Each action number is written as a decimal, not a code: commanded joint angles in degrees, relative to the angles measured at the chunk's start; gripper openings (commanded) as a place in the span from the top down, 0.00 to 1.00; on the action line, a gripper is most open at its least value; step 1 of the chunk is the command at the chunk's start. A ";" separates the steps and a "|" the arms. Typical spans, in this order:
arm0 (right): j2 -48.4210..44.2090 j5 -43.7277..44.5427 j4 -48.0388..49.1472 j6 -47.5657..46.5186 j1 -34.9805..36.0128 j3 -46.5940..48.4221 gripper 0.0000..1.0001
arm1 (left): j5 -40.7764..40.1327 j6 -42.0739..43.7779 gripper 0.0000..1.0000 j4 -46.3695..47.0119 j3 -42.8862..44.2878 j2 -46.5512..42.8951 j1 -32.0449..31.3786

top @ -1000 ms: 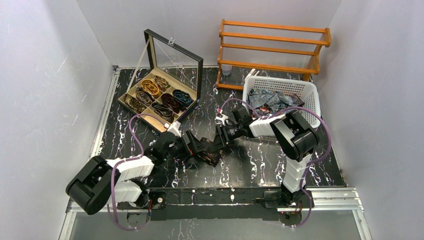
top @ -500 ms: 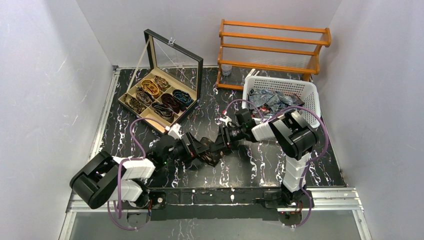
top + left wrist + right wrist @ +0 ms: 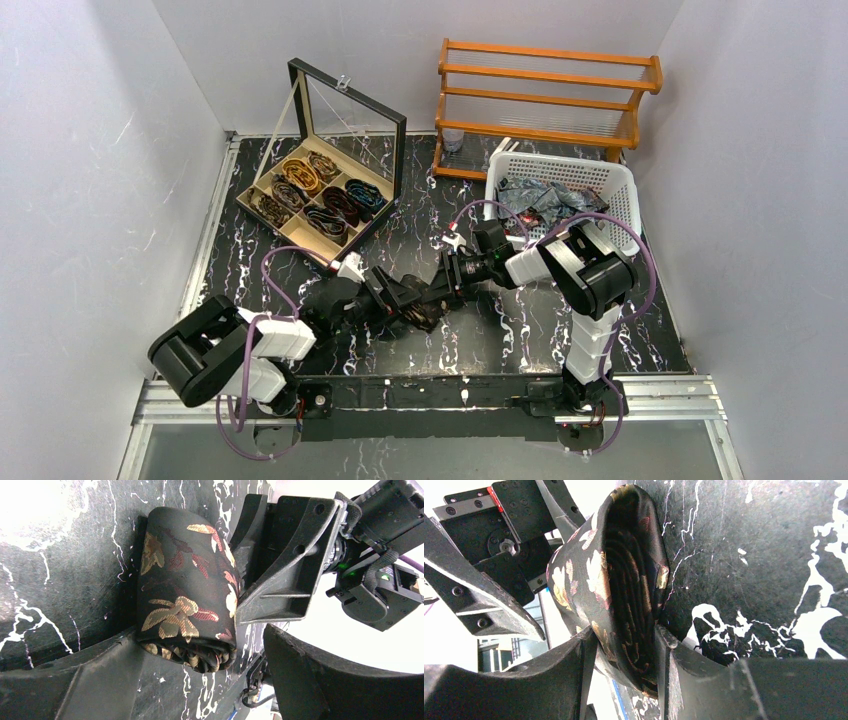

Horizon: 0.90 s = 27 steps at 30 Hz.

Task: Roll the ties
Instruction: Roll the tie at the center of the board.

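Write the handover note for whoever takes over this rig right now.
Right gripper: shut on the dark rolled necktie with gold floral spots, down at the middle of the black marbled table.
Left gripper: open, fingers straddling the same coil.
Done: this tie is coiled; several rolled ties sit in the wooden compartment box with its glass lid up, far left.
Left: probably place this coil in the box; the loose crumpled ties in the white plastic basket, far right, are not yet rolled.
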 commanded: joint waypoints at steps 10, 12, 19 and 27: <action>1.39 3.50 -1.74 -0.19 0.11 -2.24 0.46 | -4.01 -1.21 0.44 -4.49 0.37 2.67 -2.58; 1.38 3.05 -1.84 -0.15 0.16 -2.06 0.46 | -4.01 -1.20 0.46 -4.49 0.80 3.24 -2.64; 1.78 1.76 -2.27 -0.58 0.12 -1.81 0.46 | -7.17 -2.91 0.49 -4.49 1.91 4.31 -2.62; -1.15 0.18 -6.29 -2.44 0.14 0.07 0.40 | -7.70 -2.59 0.57 -5.06 1.67 3.56 -2.62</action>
